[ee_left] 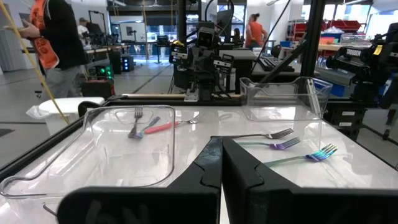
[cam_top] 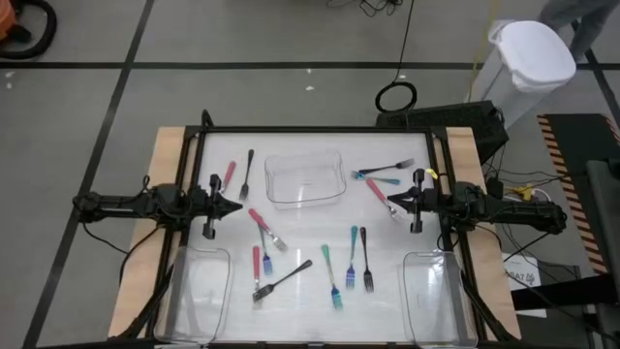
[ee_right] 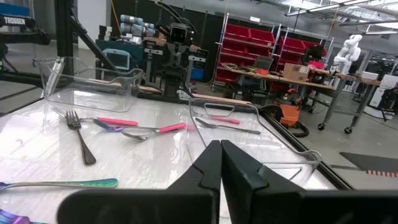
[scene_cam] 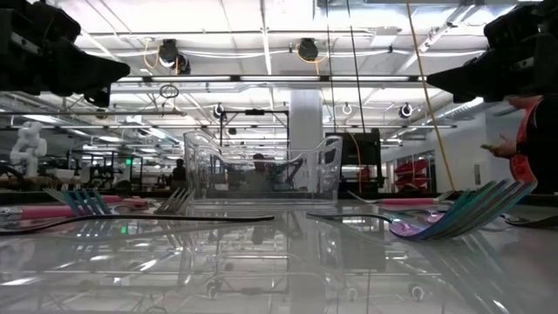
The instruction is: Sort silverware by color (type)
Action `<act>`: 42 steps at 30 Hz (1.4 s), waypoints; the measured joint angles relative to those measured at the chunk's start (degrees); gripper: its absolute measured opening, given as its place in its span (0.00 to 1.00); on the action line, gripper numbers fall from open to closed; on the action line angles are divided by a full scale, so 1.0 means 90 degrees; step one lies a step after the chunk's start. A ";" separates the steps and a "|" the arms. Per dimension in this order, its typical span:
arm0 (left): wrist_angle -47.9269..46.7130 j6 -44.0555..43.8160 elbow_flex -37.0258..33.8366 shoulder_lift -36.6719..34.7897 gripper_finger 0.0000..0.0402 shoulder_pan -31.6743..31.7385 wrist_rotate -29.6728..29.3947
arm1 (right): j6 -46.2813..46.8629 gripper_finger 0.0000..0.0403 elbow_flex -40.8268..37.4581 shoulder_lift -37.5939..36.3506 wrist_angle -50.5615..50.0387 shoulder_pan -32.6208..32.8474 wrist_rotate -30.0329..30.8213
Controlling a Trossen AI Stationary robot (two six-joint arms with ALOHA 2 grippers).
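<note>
The silverware (cam_top: pixel 300 242) is seen scattered flat over the glossy desk (cam_top: pixel 310 301), its long axes pointing many ways; a dark fork (cam_top: pixel 248 174) and a pink-handled piece (cam_top: pixel 229 174) near the far left corner lie roughly front to back; a pink-and-blue pair (cam_top: pixel 263 231) lies slanted near the middle; a dark fork (cam_top: pixel 283 279) lies diagonally toward the near edge, beside a pink-handled piece (cam_top: pixel 257 262); two teal and blue forks (cam_top: pixel 351 260) and a dark one lie nearly front to back at the near middle; further pieces (cam_top: pixel 383 174) are spread toward the far right, lying mostly crosswise. The left hand (cam_top: pixel 235 205) is held above the desk by its left edge, fingers pressed together, nothing gripped; the nearest pieces lie just beyond its tips. The right hand (cam_top: pixel 392 200) is held by the right edge, fingers likewise pressed together and empty, with a pink-handled piece (cam_top: pixel 378 192) close under its tips. Clear trays (cam_top: pixel 305 179) are seen at the far middle and at both near corners.
</note>
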 joint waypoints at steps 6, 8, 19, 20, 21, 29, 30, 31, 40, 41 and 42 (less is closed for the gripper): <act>0.0000 0.0000 0.0001 0.0000 0.00 -0.0001 -0.0001 | -0.1191 0.01 -0.0001 0.0002 0.0024 -0.0012 0.0331; 0.0000 0.0000 0.0002 -0.0001 0.00 -0.0001 0.0001 | -0.1271 0.01 -0.0002 0.0000 0.0025 -0.0012 0.0331; 0.0000 0.0000 0.0000 -0.0001 0.00 -0.0001 0.0001 | -0.1252 0.01 -0.0001 0.0002 0.0027 -0.0012 0.0331; 0.0001 -0.0001 0.0001 -0.0001 0.00 -0.0001 0.0000 | -0.1251 0.01 -0.0002 0.0000 0.0024 -0.0012 0.0331; 0.0000 0.0000 0.0002 -0.0001 0.00 -0.0001 -0.0001 | -0.1249 0.01 -0.0002 0.0000 0.0027 -0.0012 0.0331; 0.0001 -0.0002 0.0002 -0.0001 0.00 -0.0001 -0.0001 | -0.1249 0.01 -0.0002 0.0000 0.0379 -0.0012 0.0331; 0.0002 0.0000 0.0000 0.0001 0.00 -0.0001 0.0001 | -0.1249 0.01 -0.0002 0.0000 0.0380 -0.0012 0.0331; 0.0002 -0.0001 0.0002 -0.0001 0.00 0.0000 0.0000 | -0.1249 0.01 -0.0002 0.0000 0.0373 -0.0012 0.0331; 0.0001 0.0000 0.0000 -0.0001 0.00 0.0000 0.0001 | -0.1247 0.01 -0.0002 0.0002 0.0310 -0.0012 0.0319; 0.0002 0.0000 0.0002 0.0001 0.00 -0.0001 -0.0001 | -0.1247 0.01 -0.0002 0.0002 0.0306 -0.0012 0.0319; 0.0000 0.0000 0.0002 -0.0001 0.00 -0.0001 0.0001 | -0.1247 0.01 -0.0002 0.0002 0.0308 -0.0012 0.0319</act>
